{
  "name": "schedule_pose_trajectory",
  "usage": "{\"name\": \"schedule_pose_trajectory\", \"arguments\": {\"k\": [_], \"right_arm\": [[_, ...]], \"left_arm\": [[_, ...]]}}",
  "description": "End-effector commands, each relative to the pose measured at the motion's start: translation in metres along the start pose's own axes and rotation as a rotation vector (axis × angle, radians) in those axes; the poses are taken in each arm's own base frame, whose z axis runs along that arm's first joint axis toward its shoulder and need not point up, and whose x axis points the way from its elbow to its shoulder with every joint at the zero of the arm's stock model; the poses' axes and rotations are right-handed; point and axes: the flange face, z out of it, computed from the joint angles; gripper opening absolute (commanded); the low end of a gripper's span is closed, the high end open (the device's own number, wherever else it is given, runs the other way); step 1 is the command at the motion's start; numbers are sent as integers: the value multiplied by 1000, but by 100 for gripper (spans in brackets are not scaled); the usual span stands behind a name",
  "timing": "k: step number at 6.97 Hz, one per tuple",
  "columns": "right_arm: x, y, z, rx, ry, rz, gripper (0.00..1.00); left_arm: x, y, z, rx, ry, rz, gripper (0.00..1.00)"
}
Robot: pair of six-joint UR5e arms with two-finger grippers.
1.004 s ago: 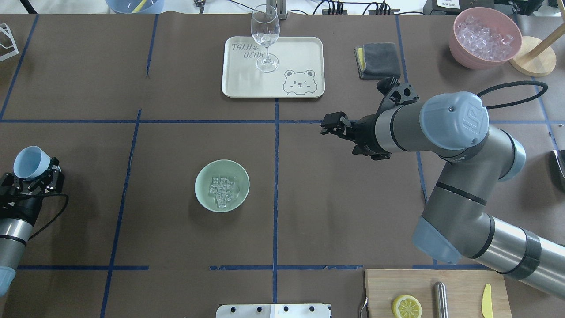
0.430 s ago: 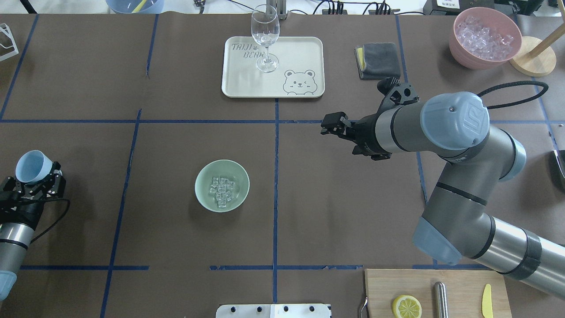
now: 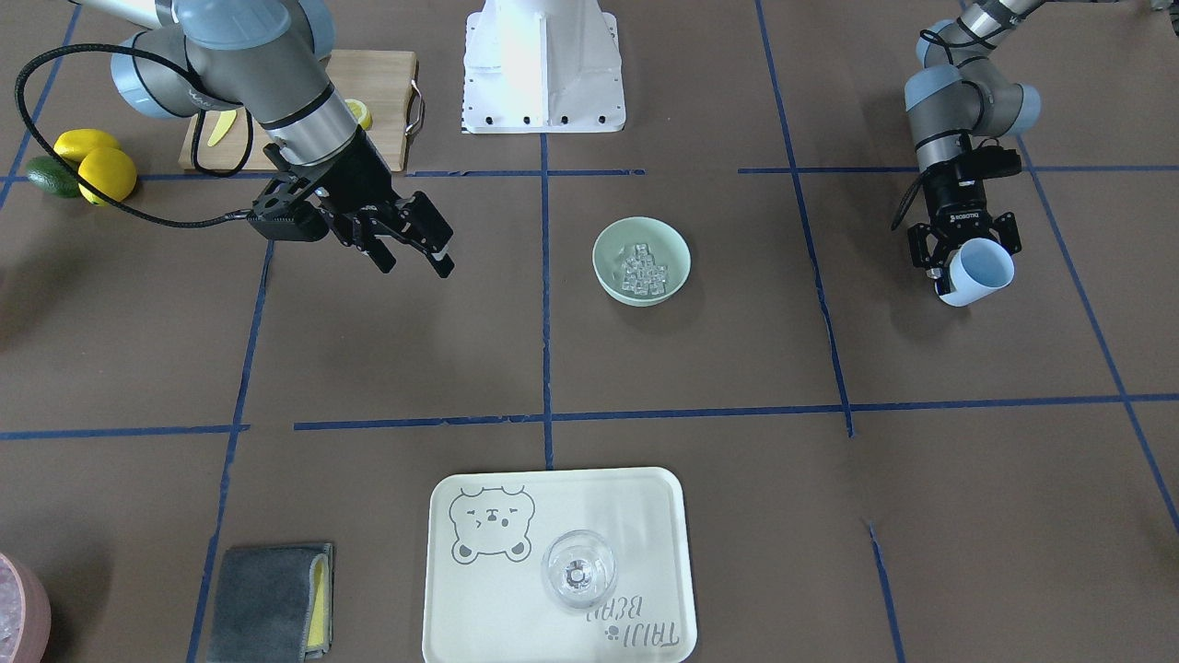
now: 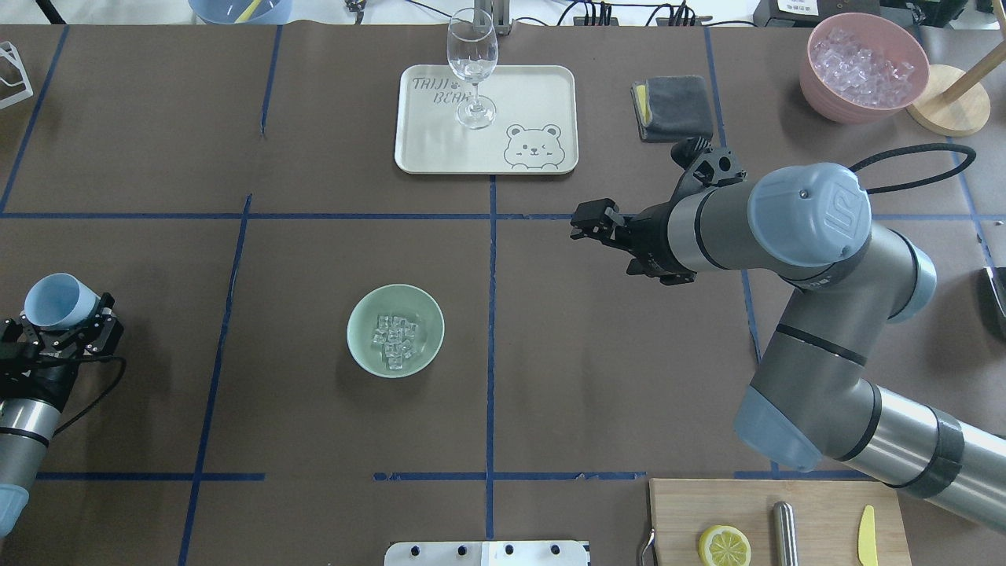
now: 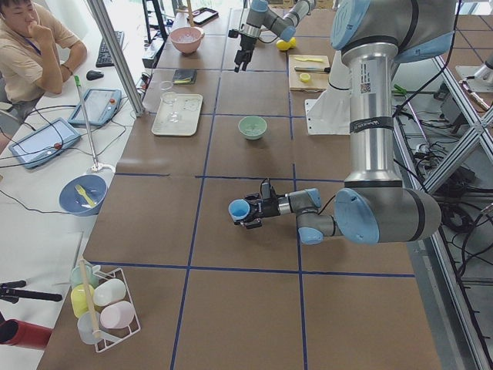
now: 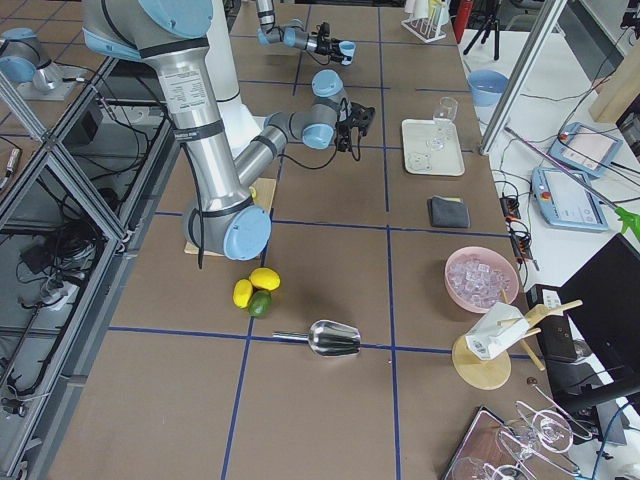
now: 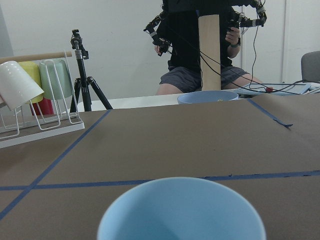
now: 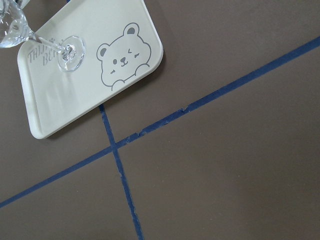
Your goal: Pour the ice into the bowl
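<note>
The mint-green bowl stands left of the table's centre, also seen in the front view. Clear ice cubes lie heaped inside it. Far out at the table's left end, my left gripper is opening around a light blue cup, which is tilted with its mouth up and away from me. The cup looks empty in the left wrist view. My right gripper hovers open and holds nothing, to the right of and beyond the bowl.
A cream bear tray with a wine glass sits at the far middle, beside a grey cloth. A pink bowl of ice is far right. A cutting board with a lemon half lies near right. A cup rack stands beyond my left arm.
My left gripper has drifted slightly back toward me with the blue cup in it. The right arm, the bowl and the ice have not moved.
</note>
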Motion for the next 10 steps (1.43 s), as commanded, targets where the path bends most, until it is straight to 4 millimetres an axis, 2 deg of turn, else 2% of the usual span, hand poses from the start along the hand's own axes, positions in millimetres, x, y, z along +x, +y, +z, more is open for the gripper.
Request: {"name": "schedule_pose_trajectory", "arguments": {"k": [1,2,5,6,7,8,9,10], "right_arm": [[-4,2,-3,-2,-10,-3,100],[-5,3,-3,-1,-11,-4,100],[-7,4,-7,1,-20,-6,100],[-9,5,-9,0,-26,-7,100],[-12,6,-15,0,-38,-10,100],[-12,6,-14,-1,-36,-10,100],[-11,9,-13,-5,-34,-10,100],[-12,15,-10,-16,-33,-14,100]], "left_arm": [[2,-5,-5,-67,37,45,100],[-14,-15,-15,-123,57,52,100],[-42,-22,-43,-345,200,182,100],[-24,-28,-54,-434,300,236,100],[-29,-51,-72,-508,369,267,100],[-35,-65,-84,-552,412,300,100],[-34,-67,-90,-590,456,332,100],[-43,-75,-95,-648,508,390,100]]}}
